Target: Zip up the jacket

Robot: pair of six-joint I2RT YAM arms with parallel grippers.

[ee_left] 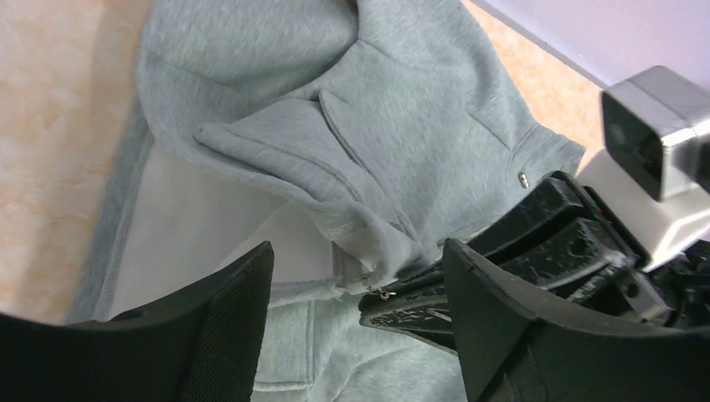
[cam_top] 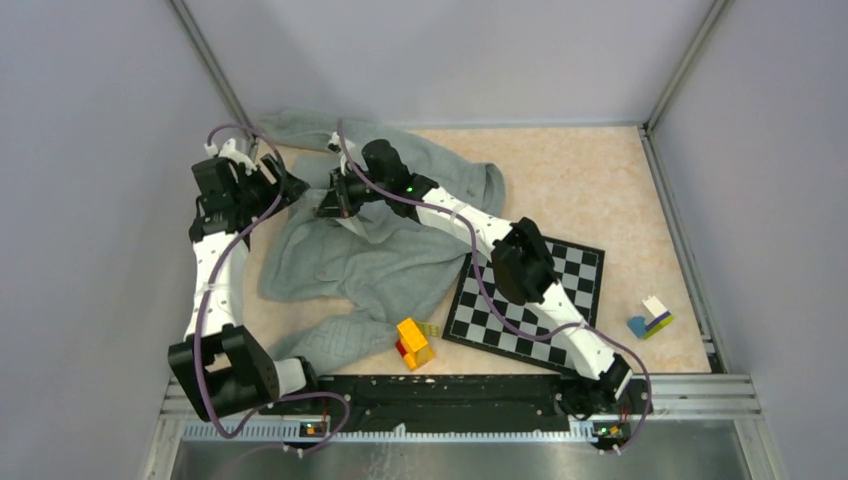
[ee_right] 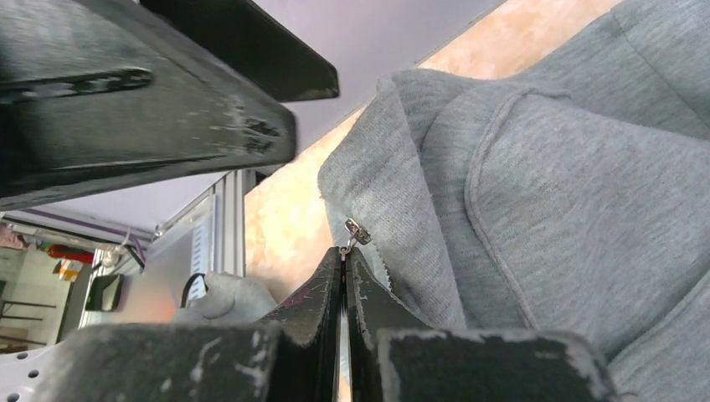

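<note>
The light grey jacket (cam_top: 380, 255) lies rumpled on the table's left half, its front open, with the white lining showing in the left wrist view (ee_left: 209, 218). My right gripper (ee_right: 345, 254) is shut on the small metal zipper pull (ee_right: 357, 229) at the jacket's front edge, holding that edge lifted. In the top view the right gripper (cam_top: 328, 203) is over the jacket's upper part. My left gripper (ee_left: 358, 251) is open, its jaws standing either side of the right gripper's fingertips (ee_left: 410, 297) and the zipper pull (ee_left: 381, 292), touching neither. In the top view the left gripper (cam_top: 283, 186) is just left of the right one.
A black-and-white chessboard (cam_top: 560, 300) lies right of the jacket, partly under the right arm. A yellow and red block (cam_top: 413, 343) sits at the jacket's near edge. A blue, white and green block stack (cam_top: 650, 318) is at the right. Walls enclose the table.
</note>
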